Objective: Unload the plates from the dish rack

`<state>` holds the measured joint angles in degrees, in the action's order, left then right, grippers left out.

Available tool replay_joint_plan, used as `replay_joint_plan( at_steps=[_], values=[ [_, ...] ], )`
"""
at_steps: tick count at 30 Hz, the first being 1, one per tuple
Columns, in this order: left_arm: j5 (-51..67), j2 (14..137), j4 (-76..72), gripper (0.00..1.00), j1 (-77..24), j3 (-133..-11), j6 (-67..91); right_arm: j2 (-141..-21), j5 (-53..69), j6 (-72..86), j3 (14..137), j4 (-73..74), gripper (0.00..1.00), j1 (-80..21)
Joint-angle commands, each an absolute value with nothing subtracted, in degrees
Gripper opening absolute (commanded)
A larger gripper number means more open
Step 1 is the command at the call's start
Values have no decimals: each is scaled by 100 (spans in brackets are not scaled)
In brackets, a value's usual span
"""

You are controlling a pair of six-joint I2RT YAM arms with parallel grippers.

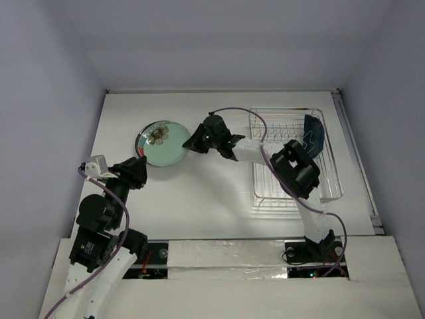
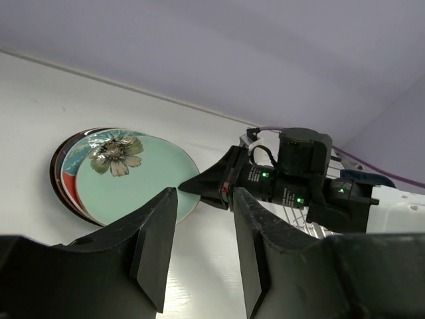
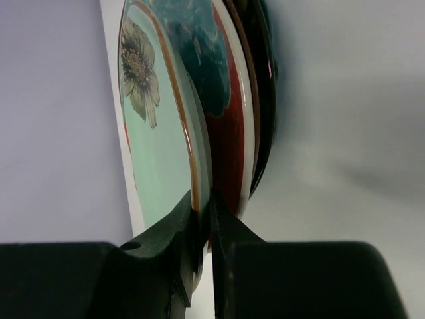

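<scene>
A pale mint green plate (image 1: 165,145) with a brown flower lies on top of a stack of plates left of centre. My right gripper (image 1: 189,143) is shut on its right rim; in the right wrist view the fingers (image 3: 202,212) pinch the mint plate (image 3: 156,153) above a red plate (image 3: 229,133) and a dark-rimmed one (image 3: 262,100). My left gripper (image 1: 135,171) is open and empty, just below and left of the stack; its jaws (image 2: 202,219) stand apart in front of the mint plate (image 2: 133,183). The dish rack (image 1: 292,193) holds a dark blue dish (image 1: 315,133) at its far end.
The rack stands at the table's right side near the right edge. The right arm reaches leftward across the middle of the table from the rack to the stack. A purple cable (image 1: 246,113) loops over the rack. White walls close in the back and sides.
</scene>
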<state>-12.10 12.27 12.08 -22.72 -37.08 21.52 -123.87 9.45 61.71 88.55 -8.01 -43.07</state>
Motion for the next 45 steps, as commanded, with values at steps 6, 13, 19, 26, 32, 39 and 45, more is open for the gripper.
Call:
replay_joint_plan(
  at_steps=[6,13,19,26,32,39,45],
  values=[
    [-1187,1257,1002,35,-2241,-3727,2145,-12331,1291,6320,9702,-1363,40,-4553],
    [-1187,1169,984,36,-2241,-3727,2145,-12331,1022,4794,10520,867,87,-4553],
    [-1187,1108,984,36,-2241,-3718,2144,-11876,107,3685,10451,2169,90,-4553],
    [-1187,993,975,36,-2241,-3718,2136,-10841,-883,2997,9749,2724,81,-4553],
    [-1187,870,941,36,-2241,-3700,2136,-8959,-3118,3129,8343,2935,0,-4027],
    [-1187,537,949,22,-2416,-3700,2153,-7024,-3999,3059,6742,3155,3,-1866],
    [-1187,413,1028,0,-2522,-3718,2180,-7030,-4025,2549,6670,3427,77,-844]
  ],
)
